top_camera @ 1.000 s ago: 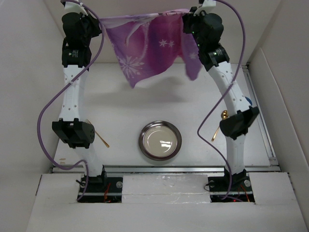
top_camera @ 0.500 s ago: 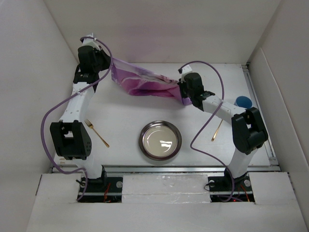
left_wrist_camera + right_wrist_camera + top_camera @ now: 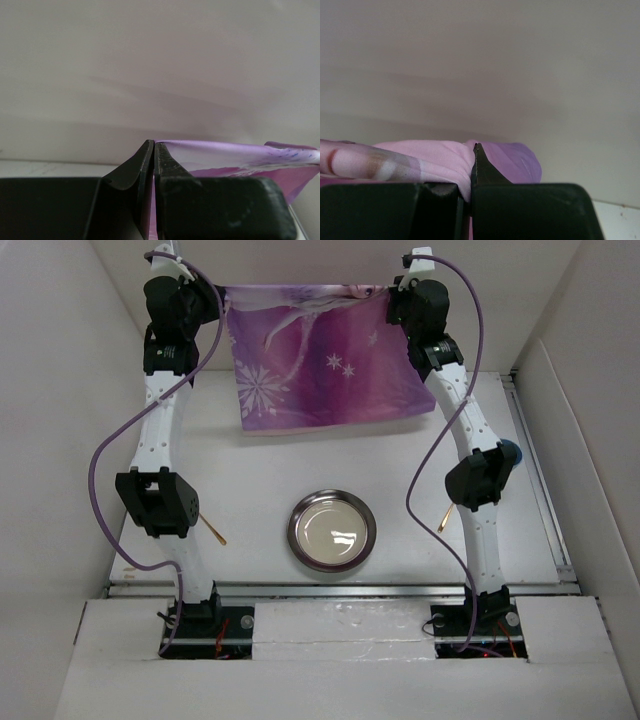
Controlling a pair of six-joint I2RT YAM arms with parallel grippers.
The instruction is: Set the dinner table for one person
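- Only the top view shows my worktop lying under both arms, with a steel plate at its near middle.
- The wrist views show each pinch close up.
- My left tool and right tool are clenched on the upper corners of the purple placemat, which hangs over the far side.

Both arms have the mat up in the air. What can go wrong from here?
1. Grip: the left pincer and right pincer each pinch only a thin top corner of the placemat; a slip would drop one side.
2. Laydown: the plate sits mid-table, so a mat lowered too near could drape over it or push it.
3. Arms: the fork and spoon lie beside the arm elbows and may get brushed on descent.
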